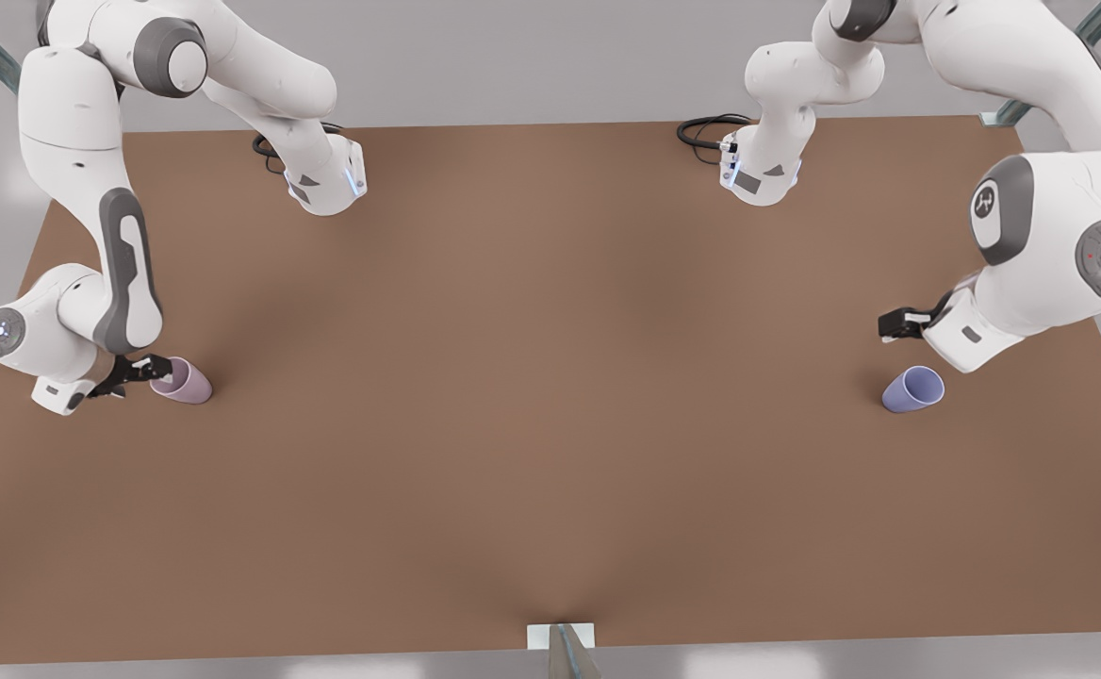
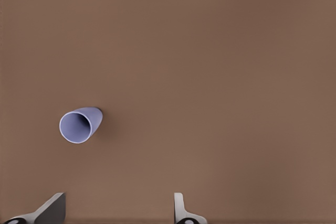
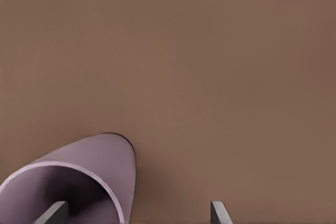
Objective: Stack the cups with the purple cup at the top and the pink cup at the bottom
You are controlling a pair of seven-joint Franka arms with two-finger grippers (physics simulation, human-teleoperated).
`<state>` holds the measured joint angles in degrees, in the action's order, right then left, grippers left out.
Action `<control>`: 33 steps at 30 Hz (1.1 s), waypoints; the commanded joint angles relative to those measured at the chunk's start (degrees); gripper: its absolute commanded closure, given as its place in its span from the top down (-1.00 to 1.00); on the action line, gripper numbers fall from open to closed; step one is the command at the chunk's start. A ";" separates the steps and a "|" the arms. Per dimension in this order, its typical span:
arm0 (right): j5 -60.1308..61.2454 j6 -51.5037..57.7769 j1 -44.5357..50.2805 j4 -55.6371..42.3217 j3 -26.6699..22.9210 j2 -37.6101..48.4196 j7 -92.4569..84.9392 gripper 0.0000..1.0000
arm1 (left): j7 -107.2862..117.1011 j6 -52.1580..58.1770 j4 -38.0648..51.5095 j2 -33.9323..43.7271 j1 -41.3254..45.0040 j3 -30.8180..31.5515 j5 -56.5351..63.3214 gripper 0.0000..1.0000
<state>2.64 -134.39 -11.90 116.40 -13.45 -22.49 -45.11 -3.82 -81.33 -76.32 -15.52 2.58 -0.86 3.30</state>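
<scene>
On a bare brown table (image 1: 532, 396), two Franka arms work at opposite ends, each near one of the cups to be stacked. The pink cup (image 1: 183, 381) stands at the front view's left, and the right gripper (image 1: 140, 370) is at its rim: in the right wrist view one dark fingertip (image 3: 52, 213) sits inside the cup's mouth (image 3: 79, 187) while the other stands outside the wall, well apart from it. The fingers are spread wide and grip nothing yet; straddling the wall this way appears to set up a pinch on the rim.

At the front view's right, the purple cup (image 1: 913, 389) stands alone on the table, its opening facing up. The left gripper (image 1: 897, 324) hangs above and just behind it, not touching. Its fingers, seen in the left wrist view, are spread wide and empty, with the purple cup (image 2: 80, 124) off to one side of the gap rather than between them, so this arm looks to be waiting or not yet lined up.

The cups lie far apart, with the whole width of the table between them. Nothing rests on the surface between the two, so no obstacle blocks a carry; black cables (image 1: 706, 132) coil at the far edge by the arm bases, well away from either cup.
</scene>
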 commanded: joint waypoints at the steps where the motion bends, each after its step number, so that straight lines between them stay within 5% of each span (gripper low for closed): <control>1: 0.34 -2.19 -0.05 0.06 0.00 -0.01 -8.33 0.97 | 0.04 0.03 0.03 -0.04 -0.03 -0.02 -0.04 1.00; 7: 1.05 -2.28 -0.14 1.38 0.09 -0.45 -8.51 0.43 | 0.13 0.03 0.03 -0.30 -0.03 -0.11 -0.04 1.00; 12: 3.86 -2.46 -0.32 3.66 0.27 -0.45 -8.86 0.37 | 0.21 0.73 0.03 -0.30 0.06 -0.11 0.04 1.00; 14: 3.86 -2.46 -0.32 3.57 0.36 -0.45 -8.95 0.00 | 0.21 0.73 0.03 -0.30 0.06 -0.11 -0.04 1.00; 20: 3.86 -2.63 -0.40 3.31 0.36 -0.71 -9.03 -0.57 | 0.21 0.73 0.03 -0.30 0.06 -0.11 -0.04 1.00; 33: 3.33 7.73 6.70 2.25 4.31 8.25 4.93 -0.57 | 0.21 0.73 0.03 -0.21 0.06 -0.11 0.04 1.00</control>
<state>6.17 -131.87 -6.44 118.67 -9.21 -15.12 -50.33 -3.65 -80.63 -76.30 -15.82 2.64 -0.97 3.26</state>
